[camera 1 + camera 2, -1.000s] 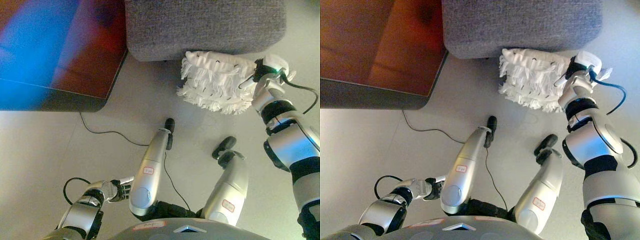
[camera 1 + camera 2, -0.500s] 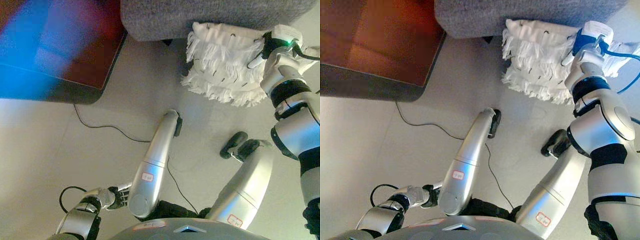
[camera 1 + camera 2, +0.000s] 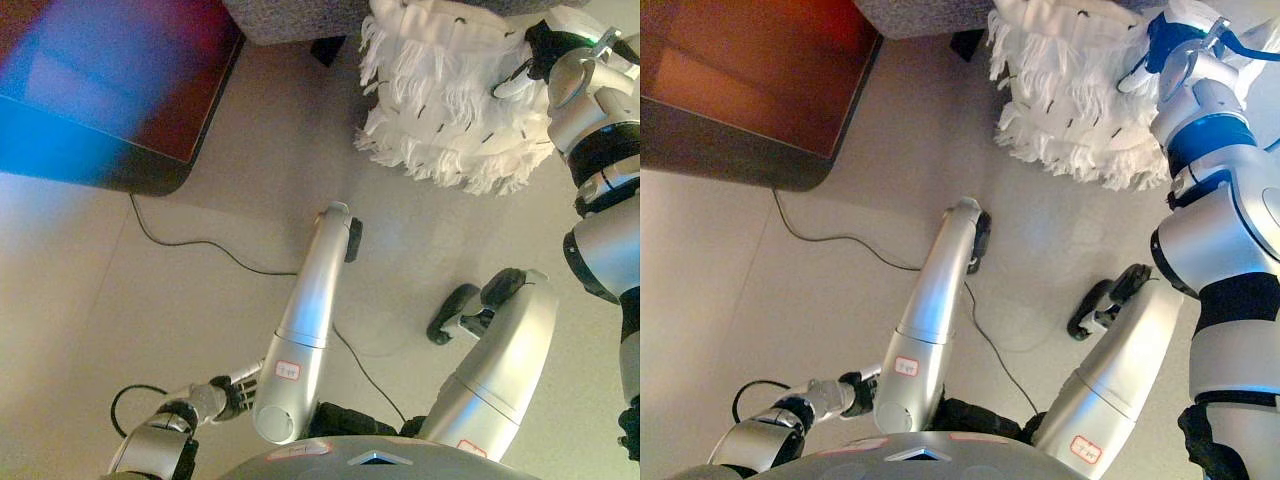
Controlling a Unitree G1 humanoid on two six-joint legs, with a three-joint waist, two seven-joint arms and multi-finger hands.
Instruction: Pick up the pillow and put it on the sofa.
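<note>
The pillow (image 3: 450, 100) is white with long shaggy fringes and small dark flecks. It is at the top right, just in front of the grey sofa (image 3: 290, 15), whose lower edge runs along the top of the view. My right hand (image 3: 530, 65) is at the pillow's right edge, with dark fingers curled into the fabric. The pillow hangs from that hand, and its fringes droop toward the floor. My left hand (image 3: 238, 385) hangs low at the bottom left with relaxed fingers, far from the pillow and holding nothing.
A dark red-brown table top (image 3: 740, 90) with a dark rim fills the top left, next to the sofa's corner. Pale beige floor (image 3: 150, 290) spreads between the table and the pillow.
The whole view has shifted. The pillow now looks larger and nearer to me, raised by my right hand at the sofa's front edge. My left hand has stayed low at my side.
</note>
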